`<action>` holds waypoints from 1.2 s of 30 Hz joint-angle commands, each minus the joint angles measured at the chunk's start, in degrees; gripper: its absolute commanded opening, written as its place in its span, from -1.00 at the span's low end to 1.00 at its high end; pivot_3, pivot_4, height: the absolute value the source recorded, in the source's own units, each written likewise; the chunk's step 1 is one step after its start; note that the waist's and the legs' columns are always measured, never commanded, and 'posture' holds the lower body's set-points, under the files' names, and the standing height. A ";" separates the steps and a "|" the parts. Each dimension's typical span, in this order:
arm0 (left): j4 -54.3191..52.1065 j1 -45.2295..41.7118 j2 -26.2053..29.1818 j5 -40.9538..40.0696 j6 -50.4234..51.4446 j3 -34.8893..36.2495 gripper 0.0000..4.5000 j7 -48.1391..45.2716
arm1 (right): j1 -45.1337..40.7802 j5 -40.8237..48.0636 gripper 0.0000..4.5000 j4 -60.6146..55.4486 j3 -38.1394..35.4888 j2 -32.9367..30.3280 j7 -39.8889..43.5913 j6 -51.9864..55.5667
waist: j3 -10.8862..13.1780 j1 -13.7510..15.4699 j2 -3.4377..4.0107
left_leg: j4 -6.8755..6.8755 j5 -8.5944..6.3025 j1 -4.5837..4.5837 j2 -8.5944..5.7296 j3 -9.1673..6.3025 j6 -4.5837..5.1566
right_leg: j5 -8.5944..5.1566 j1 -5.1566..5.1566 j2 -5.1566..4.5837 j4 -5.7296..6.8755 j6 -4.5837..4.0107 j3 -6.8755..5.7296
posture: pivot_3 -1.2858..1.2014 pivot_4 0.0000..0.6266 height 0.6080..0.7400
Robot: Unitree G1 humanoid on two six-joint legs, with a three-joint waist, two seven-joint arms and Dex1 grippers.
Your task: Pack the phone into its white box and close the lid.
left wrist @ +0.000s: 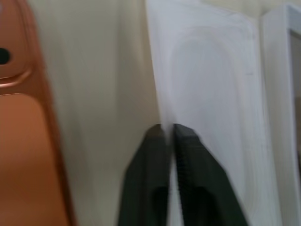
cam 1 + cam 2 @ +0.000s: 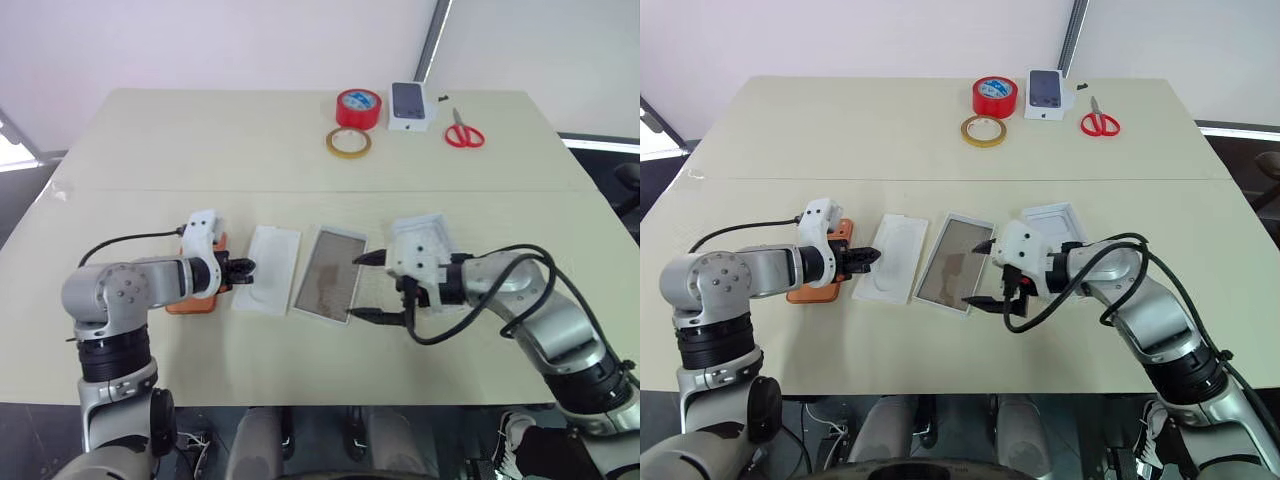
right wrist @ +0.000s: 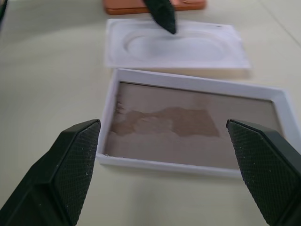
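- The worktop point(image 2: 300, 150) is big and cream, and everything lies on it.
- The white box point(image 2: 952, 262) lies flat near the middle of the near part. It is an open tray with a brownish, shiny bottom.
- The flat white insert point(image 2: 890, 257) with an oval dip lies just beside the box, on its left side.
- The phone point(image 2: 822, 288) is orange and lies left of the insert, partly hidden under the left arm. It is not in the box.
- The lid point(image 2: 1053, 218) is white and lies right of the box, partly hidden behind the right arm.
- The left claw point(image 2: 866, 259) is pressed together at the insert's left edge. It seems to pinch that edge, but I cannot tell for sure.
- The right claw point(image 2: 984, 273) is spread wide by the box's right edge and holds nothing.
- At the far side sit a red tape roll point(image 2: 358, 108), a tan tape ring point(image 2: 348, 143), a small white box with a dark phone point(image 2: 412, 106), and red scissors point(image 2: 463, 131).
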 commanded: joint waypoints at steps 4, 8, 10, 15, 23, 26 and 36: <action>-0.77 -1.80 -0.69 -0.31 0.51 6.56 -0.97 -1.55 | -6.75 -0.69 1.00 -4.22 8.79 2.85 -6.34 21.63 | -0.02 -0.12 -0.03 | -0.01 0.01 -0.02 0.04 -0.02 -0.02 | 0.01 -0.06 -0.03 0.04 -0.03 0.00 | 0.03 -0.52 1.00; -1.70 -2.70 -0.95 -0.71 1.31 8.99 -0.97 -2.40 | -8.99 0.95 1.00 -6.13 10.66 5.72 -10.09 31.53 | -0.03 -0.04 -0.06 | -0.01 0.01 -0.09 0.00 -0.01 -0.02 | 0.01 -0.14 -0.23 0.09 -0.03 -0.02 | 0.03 -0.52 1.00; -1.76 -3.03 -1.00 -0.51 1.42 9.29 -1.00 -2.53 | -9.93 1.44 0.76 -6.44 11.36 7.51 -12.05 35.53 | -0.05 0.01 -0.07 | 0.00 0.01 -0.09 -0.03 -0.01 -0.03 | 0.01 -0.13 -0.25 0.09 -0.03 -0.04 | 0.03 -0.52 1.00; -1.50 -2.85 -0.96 -0.05 0.11 8.78 -1.00 -3.08 | -11.84 1.00 -0.28 -7.11 13.82 8.71 -15.48 39.40 | -0.05 -0.06 -0.09 | -0.01 0.00 -0.11 -0.04 0.00 -0.04 | 0.01 -0.15 -0.28 0.08 -0.03 -0.04 | 0.03 -0.52 1.00; -1.51 -3.81 -1.99 0.08 -2.27 10.99 -1.00 -3.00 | -14.85 -1.66 -0.98 -6.90 18.35 3.77 -12.73 28.00 | -0.05 -0.12 -0.09 | -0.01 0.00 -0.11 -0.07 0.01 -0.03 | 0.01 -0.15 -0.21 0.08 -0.03 -0.05 | 0.03 -0.52 1.00; -0.40 -5.41 -2.26 -0.05 -3.04 13.88 -1.00 -2.61 | -14.43 -2.82 -0.98 -5.58 19.14 2.68 -8.27 16.86 | -0.03 -0.16 -0.13 | -0.02 0.01 -0.11 -0.07 0.00 -0.02 | 0.01 -0.14 -0.15 0.06 -0.01 -0.06 | 0.03 -0.52 1.00; -0.83 -9.72 -3.57 0.52 0.35 19.00 -1.00 -1.03 | -15.79 -7.31 -0.86 3.35 20.71 6.55 -3.02 6.34 | -0.03 -0.17 -0.16 | 0.00 0.03 -0.09 -0.05 0.01 -0.03 | 0.05 -0.09 0.03 0.09 0.08 -0.07 | 0.03 -0.52 1.00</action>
